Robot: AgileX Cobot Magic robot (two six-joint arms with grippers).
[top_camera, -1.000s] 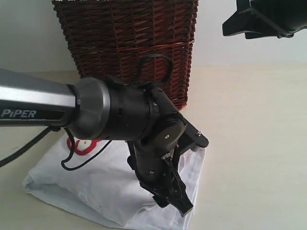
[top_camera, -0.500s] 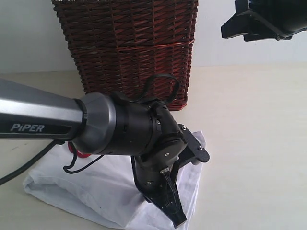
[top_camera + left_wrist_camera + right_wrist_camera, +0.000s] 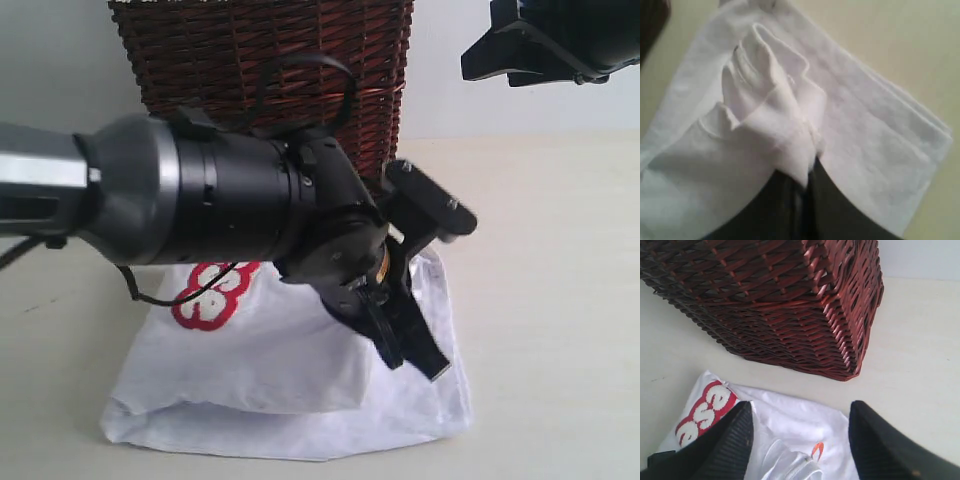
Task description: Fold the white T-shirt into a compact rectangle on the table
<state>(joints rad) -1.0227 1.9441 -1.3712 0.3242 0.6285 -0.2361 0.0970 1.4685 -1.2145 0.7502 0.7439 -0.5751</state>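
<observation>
Left pincer (image 3: 807,172) clamps a bunched ridge of the white T-shirt (image 3: 290,375), lying part-folded on the bench (image 3: 550,320) near the wicker basket (image 3: 260,80); I fear so thin a pinch may slip, or drag lower layers askew.

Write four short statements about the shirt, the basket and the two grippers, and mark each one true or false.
1. The left gripper is shut on a bunched fold of the white T-shirt. True.
2. The right gripper grips the shirt as well. False: its jaws stand apart with nothing between them, up off the table.
3. The wicker basket lies tipped over on top of the shirt. False: it stands upright on the table behind the shirt.
4. Red lettering shows on the shirt's upper side. True.
</observation>
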